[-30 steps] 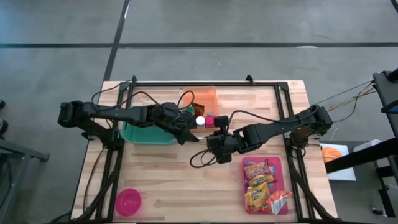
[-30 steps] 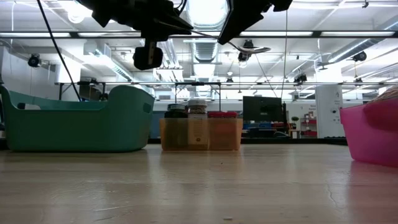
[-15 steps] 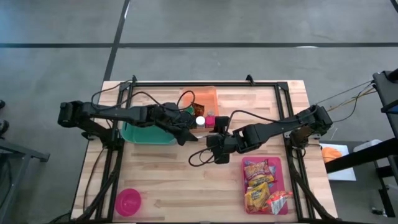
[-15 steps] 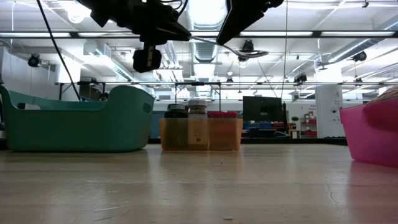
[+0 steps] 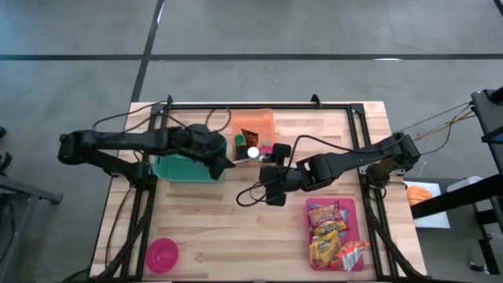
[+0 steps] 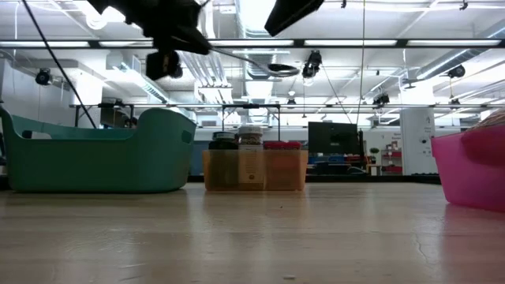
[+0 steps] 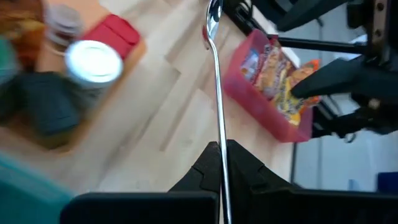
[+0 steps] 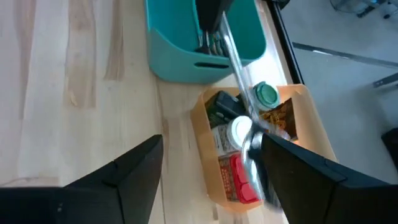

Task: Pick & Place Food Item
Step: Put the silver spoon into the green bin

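A metal spoon [image 7: 216, 81] sticks out of my left gripper [image 7: 221, 149], which is shut on it above the table, between the teal bin [image 5: 185, 167] and the orange box [image 5: 257, 124] of jars. The spoon's bowl [image 8: 252, 146] hangs near one finger of my right gripper [image 8: 211, 180], which stands open just right of the box [image 5: 271, 177]. I see no touch between them. Food packets [image 5: 330, 236] lie in a pink tray [image 5: 352, 211] at the near right. My left gripper pinches the spoon's handle [image 7: 219, 163] between its two fingers, which lie along the handle. The spoon runs straight out past the fingertips toward the table's right, bowl [image 6: 270, 69] at the far end. It is lifted clear of the table, sloping slightly down.
A pink bowl [image 5: 162, 255] sits at the near left corner. More cutlery lies inside the teal bin [image 8: 208, 40]. A white-lidded jar [image 5: 253, 153] and a red pack [image 7: 115, 34] stand in the orange box. Bare wood lies between the bin and the near edge.
My right gripper has opened and let go of the spoon, staying about where it was. My left gripper has drawn back toward the table's left, taking the spoon with it, so the spoon's bowl has moved left out of the right gripper's fingers.
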`<state>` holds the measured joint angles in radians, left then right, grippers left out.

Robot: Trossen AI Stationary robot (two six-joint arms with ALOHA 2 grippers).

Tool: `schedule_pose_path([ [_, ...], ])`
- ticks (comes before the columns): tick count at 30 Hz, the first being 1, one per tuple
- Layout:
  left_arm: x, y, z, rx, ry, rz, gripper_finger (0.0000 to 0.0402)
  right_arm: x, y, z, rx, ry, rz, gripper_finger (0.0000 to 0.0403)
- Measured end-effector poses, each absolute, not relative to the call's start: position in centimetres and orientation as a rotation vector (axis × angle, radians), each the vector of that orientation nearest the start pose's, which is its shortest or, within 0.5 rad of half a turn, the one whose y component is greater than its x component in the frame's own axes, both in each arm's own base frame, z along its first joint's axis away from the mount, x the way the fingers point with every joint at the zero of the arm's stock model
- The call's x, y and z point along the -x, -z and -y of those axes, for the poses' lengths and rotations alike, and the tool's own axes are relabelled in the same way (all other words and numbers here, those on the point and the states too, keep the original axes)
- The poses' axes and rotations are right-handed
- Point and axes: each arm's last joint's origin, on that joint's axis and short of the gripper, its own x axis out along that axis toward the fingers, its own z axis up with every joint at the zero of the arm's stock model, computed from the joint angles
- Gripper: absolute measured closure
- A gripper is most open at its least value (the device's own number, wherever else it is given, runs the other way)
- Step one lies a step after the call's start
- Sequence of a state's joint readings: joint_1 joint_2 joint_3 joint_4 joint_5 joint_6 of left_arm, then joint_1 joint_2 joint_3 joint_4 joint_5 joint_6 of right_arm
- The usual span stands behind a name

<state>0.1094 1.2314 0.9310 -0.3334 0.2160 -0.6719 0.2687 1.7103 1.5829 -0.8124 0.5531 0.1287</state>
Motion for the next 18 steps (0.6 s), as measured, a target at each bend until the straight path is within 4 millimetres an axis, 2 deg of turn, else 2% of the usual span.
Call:
schedule_pose_path([
  [4, -23.4, -29.3, -2.2, 0.670, -0.182, -0.653, 0.0401, -35.3, -32.6, -8.2, 0.245, 0.318, -0.824, 0.0133],
  [11, -18.1, -30.3, -2.2, 0.565, -0.387, -0.737, 0.0401, -34.7, -32.1, -8.0, 0.224, 0.347, -0.892, 0.0133],
  [18, -14.7, -30.3, -2.2, 0.601, -0.618, -0.784, 0.0401, -33.7, -31.6, -8.1, 0.210, 0.417, -0.962, 0.0133],
])
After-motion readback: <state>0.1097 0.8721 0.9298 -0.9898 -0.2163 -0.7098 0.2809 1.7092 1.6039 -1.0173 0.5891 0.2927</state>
